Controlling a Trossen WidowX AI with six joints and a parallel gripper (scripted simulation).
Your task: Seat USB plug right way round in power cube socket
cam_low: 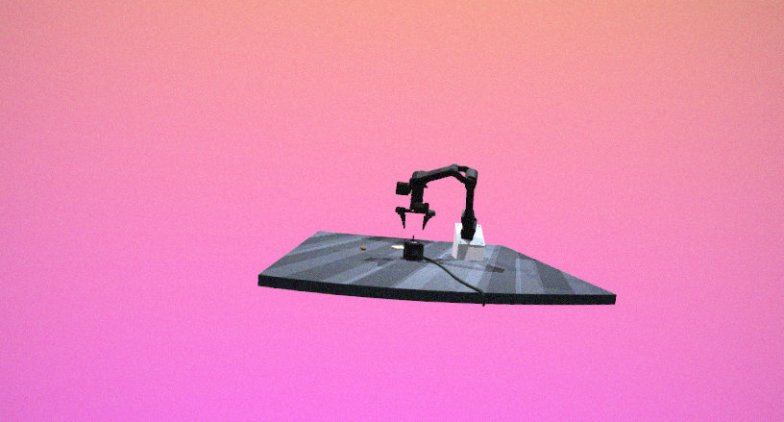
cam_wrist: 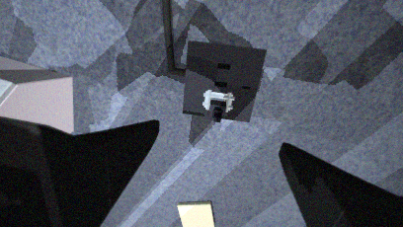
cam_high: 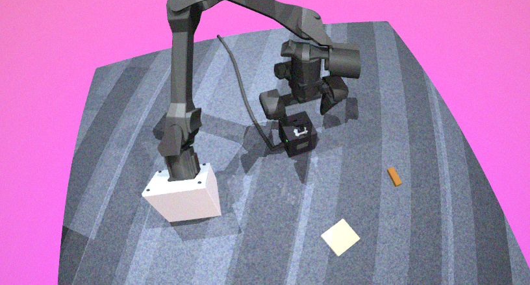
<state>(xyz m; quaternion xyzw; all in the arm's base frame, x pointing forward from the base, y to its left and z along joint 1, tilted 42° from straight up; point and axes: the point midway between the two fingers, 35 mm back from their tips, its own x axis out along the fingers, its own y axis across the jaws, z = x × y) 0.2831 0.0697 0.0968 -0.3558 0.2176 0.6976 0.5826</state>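
The black power cube (cam_high: 293, 149) (cam_low: 408, 251) (cam_wrist: 198, 59) stands on the table with small dark slots in its top. The small black USB plug (cam_high: 301, 128) (cam_low: 413, 237) (cam_wrist: 217, 113) stands up from the cube's top. A white bracket-shaped piece (cam_high: 299, 133) (cam_wrist: 229, 101) is at its foot. How deep the plug sits and which way round it is cannot be told. My gripper (cam_high: 304, 117) (cam_low: 413, 228) (cam_wrist: 218, 137) is open and empty, pointing down above the cube. In the exterior view its fingertips are a little above the plug, one to each side; they touch nothing.
A dark cable (cam_high: 239, 78) (cam_low: 458, 278) (cam_wrist: 168, 35) runs from the cube's side over the table edge. An orange block (cam_high: 393, 176) (cam_low: 362, 247) and a cream square (cam_high: 340, 237) (cam_low: 397, 247) (cam_wrist: 197, 214) lie apart from the cube. The arm stands on a white base (cam_high: 193, 205) (cam_low: 467, 251) (cam_wrist: 44, 104).
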